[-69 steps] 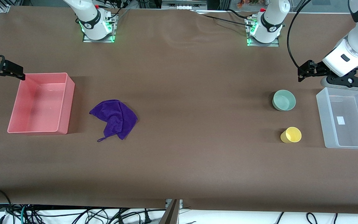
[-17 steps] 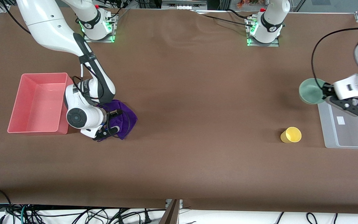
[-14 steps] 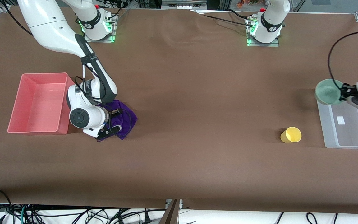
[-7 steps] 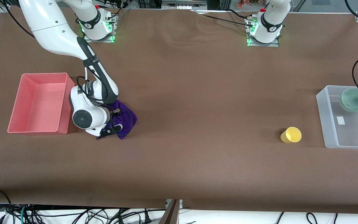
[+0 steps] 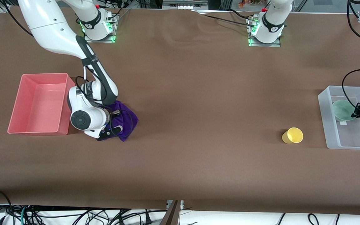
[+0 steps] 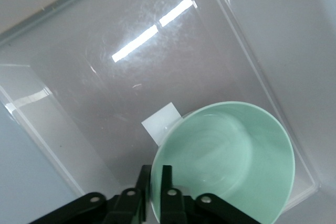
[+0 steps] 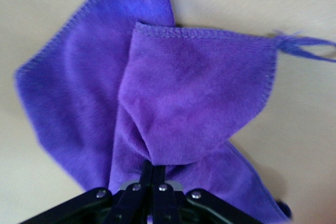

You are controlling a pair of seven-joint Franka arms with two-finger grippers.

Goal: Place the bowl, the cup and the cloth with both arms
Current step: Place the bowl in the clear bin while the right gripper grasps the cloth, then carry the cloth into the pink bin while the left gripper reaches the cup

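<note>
Left gripper [image 6: 156, 174] pinches bowl [image 6: 226, 161] rim, seemingly inside bin [image 5: 327, 125]

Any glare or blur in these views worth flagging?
Left wrist view: bright strip reflections glare on the clear bin's floor; the bowl stays sharp. Right wrist view: the cloth looks soft and out of focus. Front view: evenly lit, soft shadows.

Brown table [image 5: 198, 93] carries cloth [image 5: 127, 120], cup [image 5: 292, 135] (yellow), two bins [image 5: 39, 103].
</note>
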